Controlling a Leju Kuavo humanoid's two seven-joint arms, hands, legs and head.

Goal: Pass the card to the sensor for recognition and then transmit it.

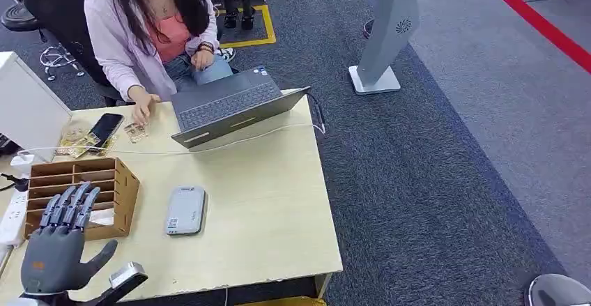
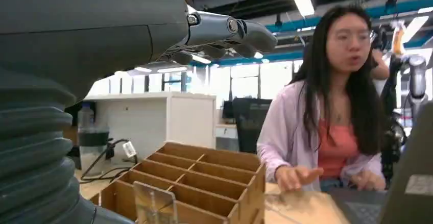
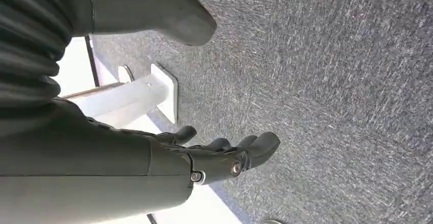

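- Since the robot's left hand (image 1: 59, 240) hovers over the brown slotted wooden organiser box (image 1: 127, 180) w/ fingers straight and close side by side, thumb out to the side, holding nothing, the pick is not yet made.
- Thin pale see-through card (image 2: 154, 203) stands in a near-side slot of the box, by the desk's left edge close to the near-left corner.
- Card orientation: upright on its edge, broad face toward the wrist cam. It rises above the slot wall, so the long axis is prob vertical. Lower part is hidden in the slot, can't confirm.
- Risk 1: card is thin and slick, little edge sticks out. Thick fingers could miss the pinch or push it deeper or tilt it in the slot.
- Risk 2: fingers catching the slot dividers could drag or tip the light box toward the desk's near edge.
- Risk 3: weak pinch, so the card slips on the way to the grey rounded flat sensor pad (image 1: 185, 210), which lies mid-desk nearer the near edge, a short gap to the right of the box.
- Risk 4: card held edge-on to the pad, so no read. Face needs to go flat to it.
- Risk 5: handover. The person's hand (image 1: 143, 107) rests at the desk's far edge. A reach could snag the white cable (image 1: 230, 141) running across the desk.
- Right hand (image 3: 224, 157) hangs over grey carpet, fingers loosely curved, apart from thumb, nothing in it.
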